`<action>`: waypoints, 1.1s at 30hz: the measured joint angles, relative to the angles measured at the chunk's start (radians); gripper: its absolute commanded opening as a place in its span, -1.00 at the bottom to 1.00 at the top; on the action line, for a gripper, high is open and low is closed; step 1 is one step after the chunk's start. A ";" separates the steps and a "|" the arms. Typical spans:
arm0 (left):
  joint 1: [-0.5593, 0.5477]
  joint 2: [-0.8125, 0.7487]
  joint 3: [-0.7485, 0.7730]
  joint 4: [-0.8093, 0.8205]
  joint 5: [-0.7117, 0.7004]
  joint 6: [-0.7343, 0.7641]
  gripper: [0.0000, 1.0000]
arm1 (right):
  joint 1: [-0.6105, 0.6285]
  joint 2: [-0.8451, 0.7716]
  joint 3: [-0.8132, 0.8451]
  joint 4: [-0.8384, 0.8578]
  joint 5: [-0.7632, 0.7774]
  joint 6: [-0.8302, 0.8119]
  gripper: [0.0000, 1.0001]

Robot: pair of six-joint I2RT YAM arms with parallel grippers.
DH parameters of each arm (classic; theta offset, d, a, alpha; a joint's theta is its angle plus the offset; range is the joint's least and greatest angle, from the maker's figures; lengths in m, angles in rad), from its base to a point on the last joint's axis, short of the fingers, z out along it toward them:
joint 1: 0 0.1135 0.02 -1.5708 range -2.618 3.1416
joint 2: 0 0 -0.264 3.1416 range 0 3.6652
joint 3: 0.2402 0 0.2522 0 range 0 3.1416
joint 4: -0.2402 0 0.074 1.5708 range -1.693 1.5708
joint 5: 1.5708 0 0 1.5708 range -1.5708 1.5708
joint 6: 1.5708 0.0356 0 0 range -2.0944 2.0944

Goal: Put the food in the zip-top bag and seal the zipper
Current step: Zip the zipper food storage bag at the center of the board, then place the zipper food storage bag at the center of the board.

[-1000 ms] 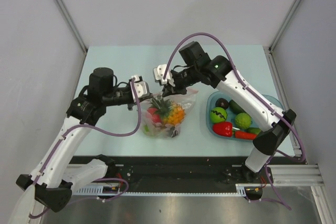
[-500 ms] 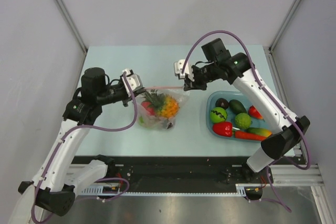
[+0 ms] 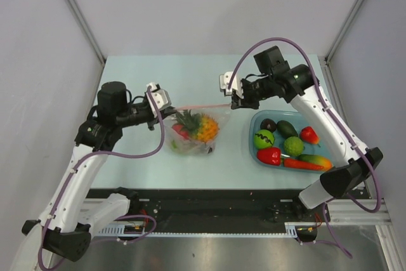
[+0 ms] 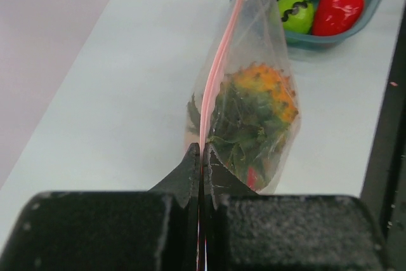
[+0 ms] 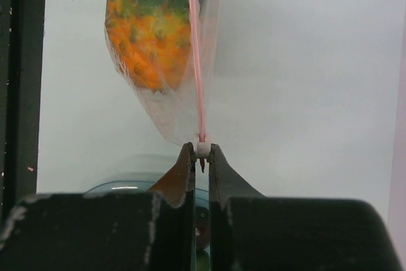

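I read the left gripper (image 4: pixel 201 157) as clenched, its two fingers meeting on the pink-red zipper (image 4: pixel 219 61) at one end of the zip-top bag (image 4: pixel 273 36). The right gripper (image 5: pixel 202 150) is clamped on the opposite end of the zipper, with a small white piece (image 5: pixel 202 149) pinched between its tips.

Between the two claws the strip runs straight and taut. The clear bag hangs below it toward the pale table (image 3: pixel 139 77). Inside the bag, just ahead of the left claw, are an orange pineapple (image 4: pixel 263 90) with a green crown and a red piece (image 4: pixel 252 178).

Beyond the bag and to the right of the left claw is the light blue tray (image 3: pixel 252 134), just to the near side of the right claw. It holds a green ball (image 3: pixel 264 139), a red pepper (image 3: pixel 269 155), an avocado (image 3: pixel 287 128) and other toy produce. From the left wrist, the right claw is out of view past the top edge.
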 measured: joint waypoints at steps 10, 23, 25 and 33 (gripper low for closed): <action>-0.019 -0.102 0.042 -0.118 0.132 -0.057 -1.00 | 0.121 -0.204 -0.038 -0.016 0.052 0.091 -1.00; -0.033 0.197 -0.096 0.259 -0.139 -0.291 -1.00 | -0.041 0.050 -0.130 0.270 0.146 0.131 -1.00; -0.033 0.297 -0.102 0.327 -0.186 -0.312 -1.00 | -0.068 0.140 -0.131 0.335 0.146 0.123 -1.00; -0.002 0.663 0.054 0.468 -0.276 -0.378 -0.93 | -0.162 0.529 0.080 0.416 0.126 0.147 -1.00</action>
